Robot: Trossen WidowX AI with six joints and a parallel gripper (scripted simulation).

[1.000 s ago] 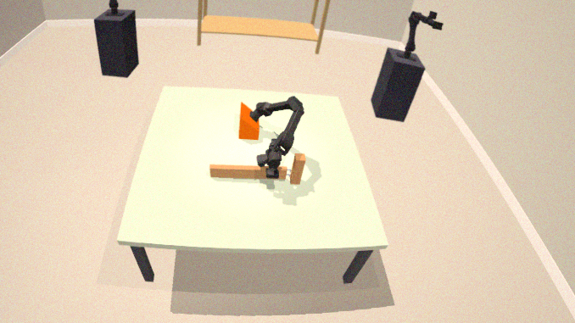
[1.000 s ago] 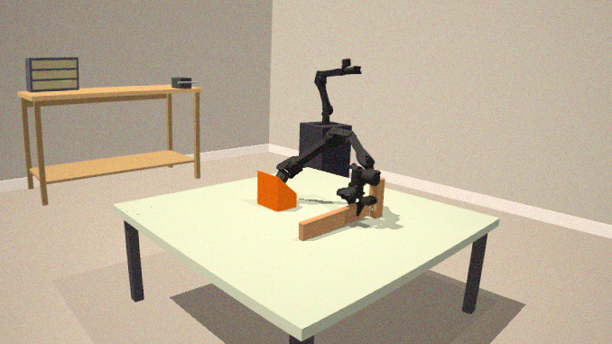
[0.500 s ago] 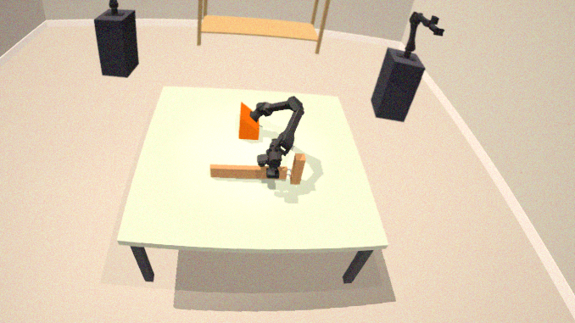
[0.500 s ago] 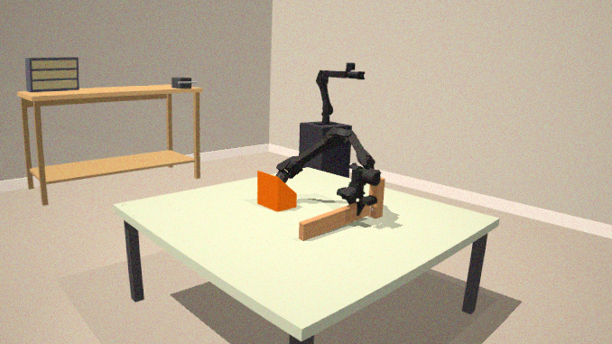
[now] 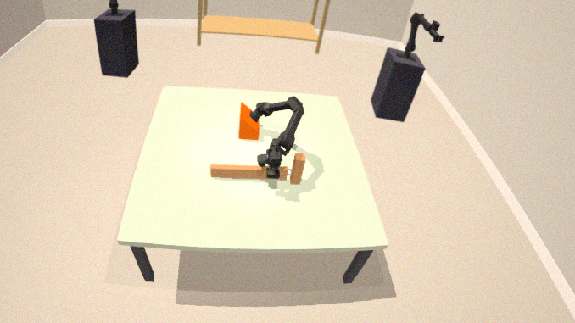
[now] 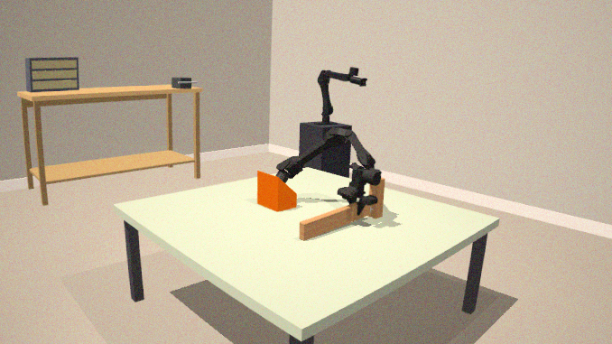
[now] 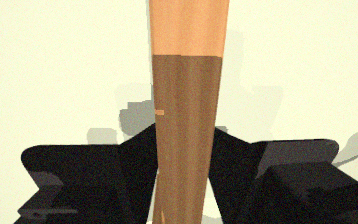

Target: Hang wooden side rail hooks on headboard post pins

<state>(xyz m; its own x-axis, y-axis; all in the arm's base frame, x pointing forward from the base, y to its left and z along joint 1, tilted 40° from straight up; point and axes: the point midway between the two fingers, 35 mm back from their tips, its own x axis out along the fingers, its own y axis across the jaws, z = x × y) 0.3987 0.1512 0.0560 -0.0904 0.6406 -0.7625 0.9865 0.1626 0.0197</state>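
Observation:
The wooden side rail [image 5: 237, 171] [image 6: 325, 224] [image 7: 187, 90] lies lengthwise toward the post, its far end on the table. My gripper [image 5: 273, 173] [image 6: 361, 207] [image 7: 179, 124] is shut on the rail near its hook end, with one finger on each side. The headboard post [image 5: 298, 170] [image 6: 378, 200] stands upright just beyond that end. Small grey steel hooks [image 5: 289, 172] show in the narrow gap between rail and post. The slot and its pins are hidden, so I cannot tell whether the hooks sit on the pins.
The pale table [image 5: 203, 218] [image 6: 289, 286] carries everything. An orange wedge-shaped block [image 5: 248, 129] [image 6: 276, 196] stands by my arm's base at the back. Two other arms on dark pedestals [image 5: 116, 44] [image 5: 396, 86] and a wooden shelf bench [image 5: 259, 27] [image 6: 113, 166] stand away from the table.

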